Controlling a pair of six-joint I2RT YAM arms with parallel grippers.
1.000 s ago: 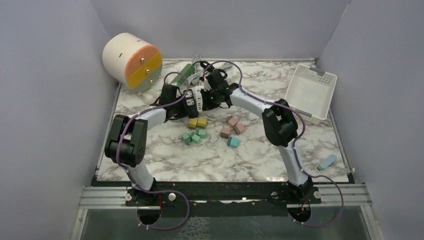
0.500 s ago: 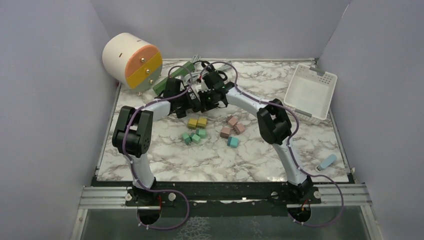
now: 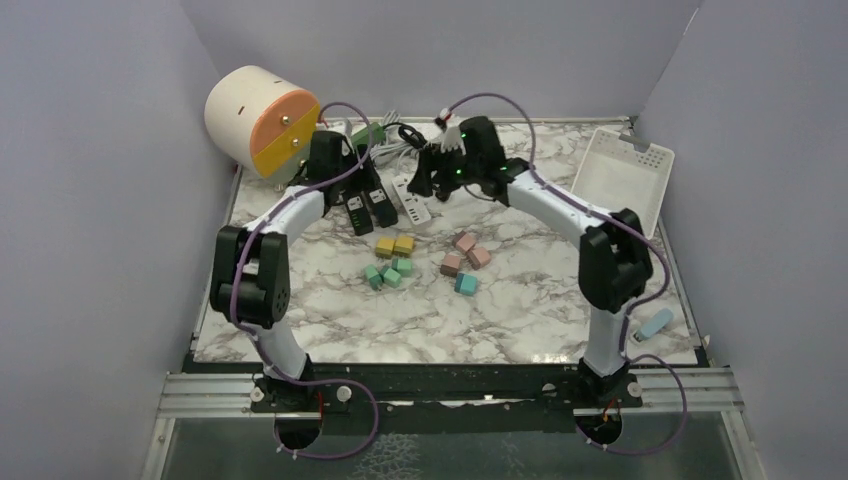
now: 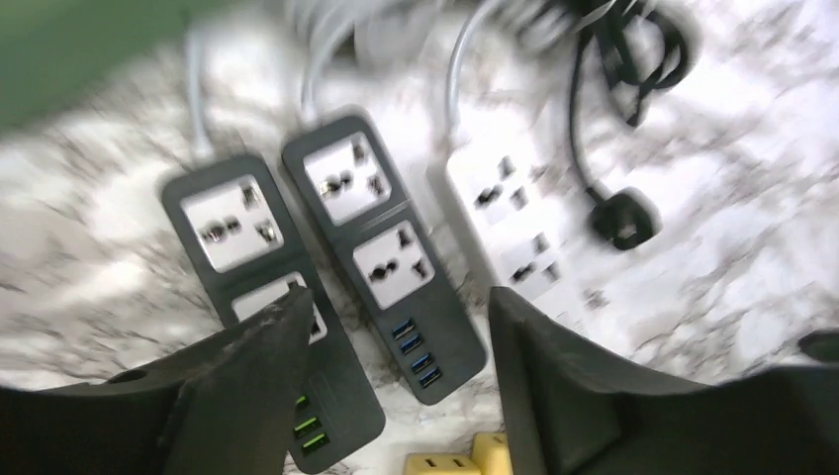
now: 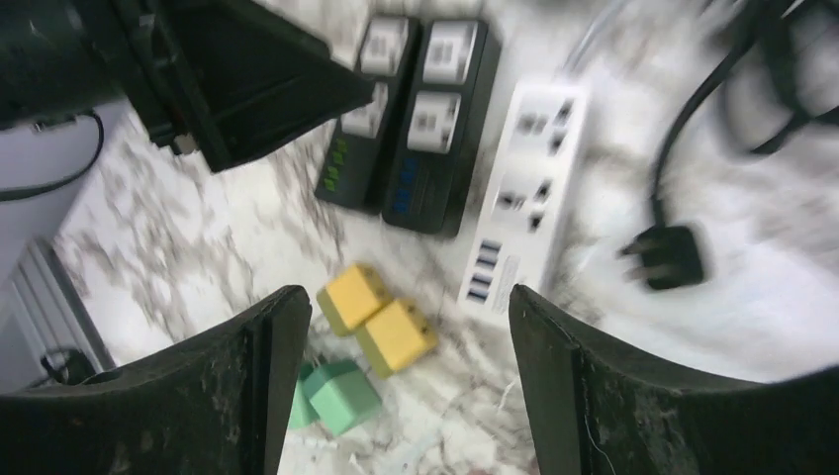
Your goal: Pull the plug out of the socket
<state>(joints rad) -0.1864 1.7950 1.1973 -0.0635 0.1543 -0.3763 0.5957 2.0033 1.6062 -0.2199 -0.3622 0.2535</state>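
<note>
Three power strips lie side by side at the back of the table: two black ones and a white socket strip. The black plug lies loose on the marble just right of the white strip, its cord running back to a coil. None of the sockets that show has anything in it. My left gripper hovers open above the black strips. Above the yellow blocks and the white strip's end, my right gripper is open too, with nothing in it.
A white drum with an orange and yellow face stands at the back left, a green box beside it. A white basket leans at the right. Yellow, green and pink blocks lie mid-table. A blue object sits near the right edge.
Both grippers were shut at the power strips and have opened. The arms have lifted and drawn apart, the right one swinging back to the right. The plug now lies free of the white strip.
</note>
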